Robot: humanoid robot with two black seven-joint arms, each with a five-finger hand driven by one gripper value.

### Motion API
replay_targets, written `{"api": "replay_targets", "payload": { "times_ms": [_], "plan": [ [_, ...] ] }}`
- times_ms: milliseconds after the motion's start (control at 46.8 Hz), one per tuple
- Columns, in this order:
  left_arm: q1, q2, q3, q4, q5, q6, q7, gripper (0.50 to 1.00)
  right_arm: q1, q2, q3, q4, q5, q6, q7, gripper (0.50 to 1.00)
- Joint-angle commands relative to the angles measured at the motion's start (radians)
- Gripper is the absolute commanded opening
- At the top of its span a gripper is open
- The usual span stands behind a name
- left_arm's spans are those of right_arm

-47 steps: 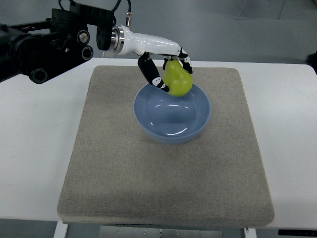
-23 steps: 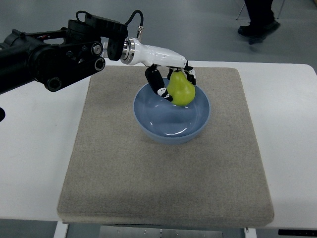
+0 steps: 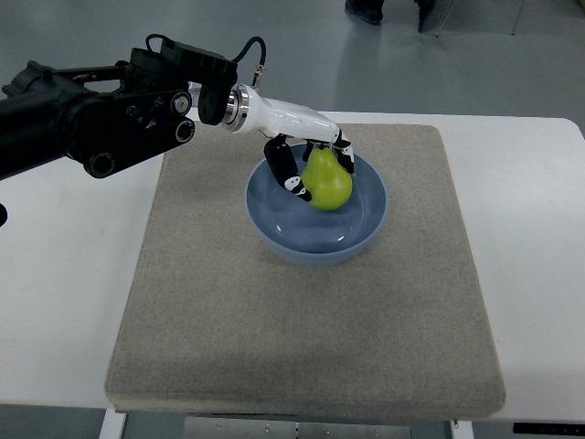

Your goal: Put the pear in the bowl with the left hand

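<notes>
The left hand [image 3: 306, 157] is gripping the pear [image 3: 327, 178], fingers curled around it, holding it stem-up inside the far rim of the bowl [image 3: 366, 229]. The pear seems to be hanging just above the bowl floor, though contact is unclear.

There is just one camera, and it sits up high on the robot's own side and looks steeply down and forward at the white tabletop [image 3: 73, 274]. It is near enough that the grey mat [image 3: 302, 311] fills most of the picture, while the tabletop runs off the left and right edges. At the very top you can see a strip of grey floor [image 3: 384, 64] past the far edge of the tabletop.
</notes>
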Motion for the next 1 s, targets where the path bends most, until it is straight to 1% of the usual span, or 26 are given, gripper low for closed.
{"api": "replay_targets", "payload": {
  "times_ms": [0, 171, 192, 214, 235, 257, 385, 428, 470, 620, 663, 684, 812, 984],
  "plan": [
    [0.013, 0.0, 0.015, 0.0, 0.0, 0.0, 0.0, 0.5, 0.0, 0.0, 0.0, 0.0, 0.0, 0.0, 0.0, 0.924],
    [0.02, -0.001, 0.013, 0.0, -0.004, 0.003, 0.0, 0.5, 0.0, 0.0, 0.0, 0.0, 0.0, 0.0, 0.0, 0.924],
    [0.02, -0.001, 0.013, 0.0, -0.009, 0.005, 0.0, 0.582, 0.0, 0.0, 0.0, 0.0, 0.0, 0.0, 0.0, 0.924],
    [0.019, -0.001, 0.013, 0.0, -0.014, 0.005, 0.0, 0.651, 0.0, 0.0, 0.0, 0.0, 0.0, 0.0, 0.0, 0.924],
    [0.019, -0.001, 0.012, 0.0, -0.015, 0.005, 0.0, 0.696, 0.0, 0.0, 0.0, 0.0, 0.0, 0.0, 0.0, 0.924],
    [0.019, -0.001, 0.008, -0.001, -0.017, 0.005, 0.0, 0.728, 0.0, 0.0, 0.0, 0.0, -0.001, 0.0, 0.0, 0.924],
    [0.017, -0.001, 0.002, -0.003, -0.02, 0.005, -0.003, 0.848, 0.0, 0.0, 0.0, 0.0, 0.0, 0.0, 0.0, 0.924],
    [0.019, -0.001, -0.001, -0.003, -0.021, 0.005, -0.006, 0.859, 0.0, 0.0, 0.0, 0.0, 0.0, 0.0, 0.0, 0.924],
    [0.017, -0.001, -0.005, -0.003, -0.021, 0.005, -0.006, 0.885, 0.0, 0.0, 0.0, 0.0, 0.0, 0.0, 0.0, 0.924],
    [0.016, -0.001, -0.019, -0.011, -0.021, 0.005, -0.007, 0.891, 0.0, 0.0, 0.0, 0.0, 0.0, 0.0, 0.0, 0.924],
    [0.014, -0.001, -0.019, -0.012, -0.021, 0.005, -0.007, 0.925, 0.0, 0.0, 0.0, 0.0, 0.0, 0.0, 0.0, 0.924],
    [0.014, 0.0, -0.021, -0.012, -0.021, 0.005, -0.007, 0.932, 0.0, 0.0, 0.0, 0.0, 0.0, 0.0, 0.0, 0.924],
    [0.011, 0.002, -0.033, -0.02, -0.021, 0.003, -0.007, 0.934, 0.0, 0.0, 0.0, 0.0, 0.0, 0.0, 0.0, 0.924],
    [0.003, 0.005, -0.107, -0.021, -0.021, -0.003, -0.006, 0.943, 0.0, 0.0, 0.0, 0.0, 0.0, 0.0, 0.0, 0.924]
  ]
}}
